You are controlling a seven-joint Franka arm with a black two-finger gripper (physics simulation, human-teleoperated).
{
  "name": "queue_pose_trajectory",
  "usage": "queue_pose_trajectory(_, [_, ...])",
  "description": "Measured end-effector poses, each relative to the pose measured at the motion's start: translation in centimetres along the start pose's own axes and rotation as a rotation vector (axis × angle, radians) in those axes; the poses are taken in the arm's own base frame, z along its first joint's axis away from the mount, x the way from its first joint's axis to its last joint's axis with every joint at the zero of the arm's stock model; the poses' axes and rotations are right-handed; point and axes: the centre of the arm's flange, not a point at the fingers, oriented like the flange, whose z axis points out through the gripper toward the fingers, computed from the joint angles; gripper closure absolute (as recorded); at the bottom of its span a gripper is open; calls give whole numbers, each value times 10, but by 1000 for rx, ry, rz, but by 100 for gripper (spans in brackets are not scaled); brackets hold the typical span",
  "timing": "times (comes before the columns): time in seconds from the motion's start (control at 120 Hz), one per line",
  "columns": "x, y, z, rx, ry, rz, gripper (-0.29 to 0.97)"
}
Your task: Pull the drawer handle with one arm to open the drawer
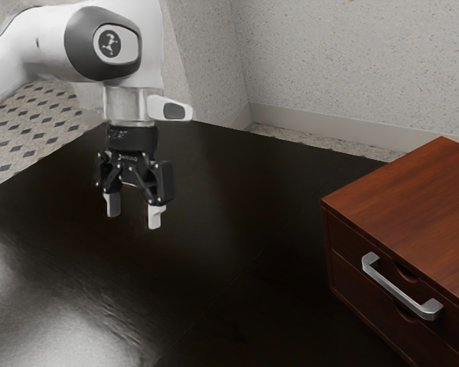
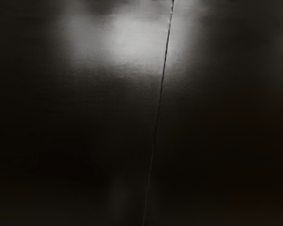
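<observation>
— Where is the black two-finger gripper (image 1: 134, 214)?

— In the exterior view it hangs from the white arm (image 1: 69, 38) at about ten o'clock, pointing straight down over the dark glossy table (image 1: 237, 260) and clear of its surface.

— And the jaws?

— Released. The two fingers stand apart with nothing between them.

— The thing to pull?

— The curved silver metal bar handle (image 1: 402, 287) lies at about four o'clock from the gripper and well apart from it. It is mounted on the drawer front (image 1: 359, 294) of the reddish-brown wooden cabinet (image 1: 421, 199), which stands on the table at the exterior view's right.

— Is the drawer out?

— It looks flush with the cabinet's face.

— And the wrist view?

— The same dark table (image 2: 75, 108) shows below the hand, with a pale sheen and a thin straight seam (image 2: 158, 117) crossing it.
</observation>
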Motion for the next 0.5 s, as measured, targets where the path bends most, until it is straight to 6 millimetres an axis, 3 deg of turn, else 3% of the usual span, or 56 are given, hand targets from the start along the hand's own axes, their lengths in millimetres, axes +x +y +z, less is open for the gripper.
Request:
queue_pose_trajectory(0.183, [15, -3, -19, -3, 179, 7, 0])
queue_pose_trajectory(0.208, [9, -2, -28, -4, 210, 12, 0])
queue_pose_trajectory(0.283, [-35, 7, -76, -5, 362, 86, 0])
queue_pose_trajectory(0.325, [-53, 35, -97, 9, 437, 215, 0])
queue_pose_trajectory(0.375, [-68, 87, -106, 25, 481, 427, 0])
queue_pose_trajectory(0.45, [-82, 176, -95, 71, 481, 740, 0])
queue_pose_trajectory(0.5, [-86, 217, -82, 98, 466, 900, 0])
